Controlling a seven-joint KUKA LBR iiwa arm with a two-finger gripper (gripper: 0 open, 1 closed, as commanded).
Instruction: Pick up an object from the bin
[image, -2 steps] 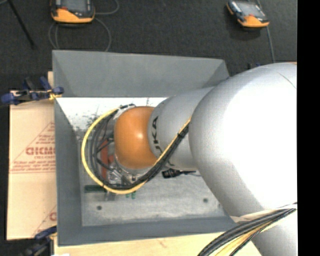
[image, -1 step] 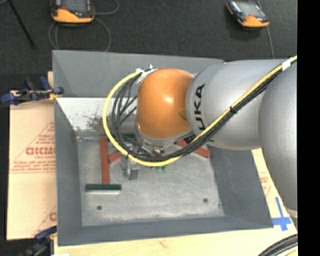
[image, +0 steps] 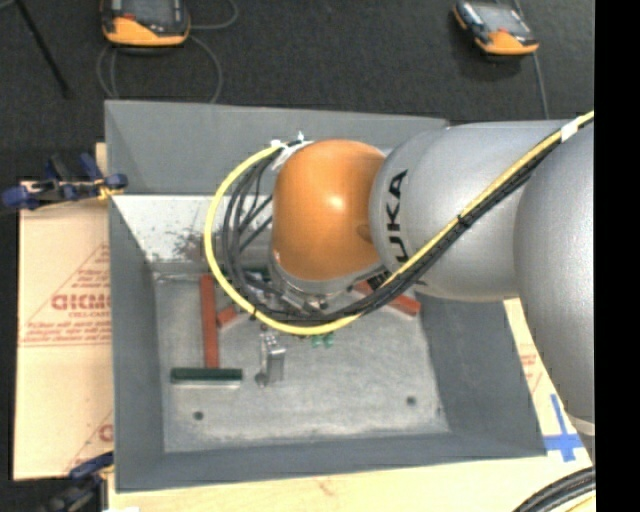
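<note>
Fingers (image: 267, 372) beside one dark green bar (image: 205, 376), one long red stick (image: 210, 325), two shorter red pieces (image: 405, 303).

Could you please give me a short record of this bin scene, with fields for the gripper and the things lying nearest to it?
container: grey metal bin
gripper: low over the bin floor, left of the middle
nearest thing: dark green flat bar, lying flat just to the view's left of the gripper
next nearest: red-brown stick, lying lengthwise above the bar
partly hidden by the arm: small green piece; red piece
gripper state: cannot tell
</note>
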